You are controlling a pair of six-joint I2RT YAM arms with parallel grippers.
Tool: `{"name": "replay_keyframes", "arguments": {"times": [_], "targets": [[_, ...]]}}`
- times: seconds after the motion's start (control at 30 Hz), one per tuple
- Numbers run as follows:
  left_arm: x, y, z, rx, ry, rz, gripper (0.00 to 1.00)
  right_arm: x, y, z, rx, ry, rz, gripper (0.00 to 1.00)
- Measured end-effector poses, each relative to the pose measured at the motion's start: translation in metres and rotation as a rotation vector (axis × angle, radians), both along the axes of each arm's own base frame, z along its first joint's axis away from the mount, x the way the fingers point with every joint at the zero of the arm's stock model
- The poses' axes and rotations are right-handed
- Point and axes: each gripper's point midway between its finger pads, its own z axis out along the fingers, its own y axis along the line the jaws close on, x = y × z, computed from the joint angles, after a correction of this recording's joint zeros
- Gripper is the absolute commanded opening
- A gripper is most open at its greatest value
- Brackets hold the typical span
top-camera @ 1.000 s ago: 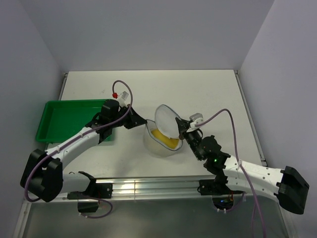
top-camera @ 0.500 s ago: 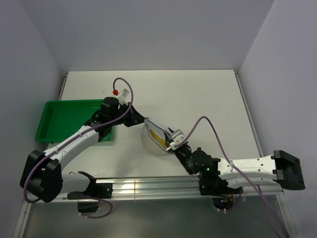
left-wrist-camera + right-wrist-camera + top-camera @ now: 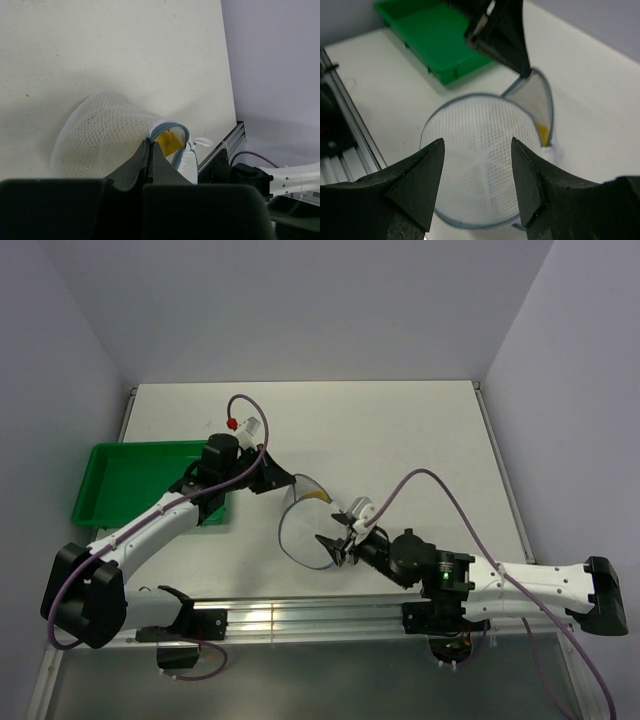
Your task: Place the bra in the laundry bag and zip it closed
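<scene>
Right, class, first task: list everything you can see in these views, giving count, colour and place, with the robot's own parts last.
laundry bag: one, white mesh with blue zipper trim, middle of the table towards its near edge, top half folded down with a gap left on the far side.
bra: one, mustard yellow, inside the laundry bag, only a sliver showing through the gap.
tray: one, green, left side of the table.
table: one, white.
rail: one, silver metal, along the table's near edge.
cables: two, purple, one looping over each arm.
left gripper: one, black, shut on the laundry bag's rim.
right gripper: one, black, open, over the laundry bag.
</scene>
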Motion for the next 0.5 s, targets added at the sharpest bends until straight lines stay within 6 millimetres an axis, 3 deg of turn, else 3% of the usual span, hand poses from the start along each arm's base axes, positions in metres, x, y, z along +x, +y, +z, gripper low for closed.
{"name": "replay_keyframes", "arguments": {"times": [0.07, 0.13, 0.23, 0.33, 0.5], "targets": [[0.000, 0.000, 0.000, 0.003, -0.005, -0.003, 0.00, 0.001, 0.001, -0.023, -0.064, 0.060, 0.000, 0.63], [0.000, 0.000, 0.000, 0.010, -0.017, -0.013, 0.00, 0.011, -0.007, -0.034, -0.074, 0.114, -0.031, 0.63], [-0.003, 0.001, 0.001, 0.016, -0.043, -0.036, 0.00, 0.051, -0.037, -0.036, -0.004, 0.218, -0.172, 0.63], [-0.006, 0.001, -0.001, 0.023, -0.056, -0.059, 0.00, 0.075, -0.055, -0.041, 0.037, 0.296, -0.256, 0.66], [-0.010, 0.000, -0.005, 0.032, -0.069, -0.091, 0.00, 0.078, -0.045, -0.076, 0.000, 0.454, -0.202, 0.71]]}}
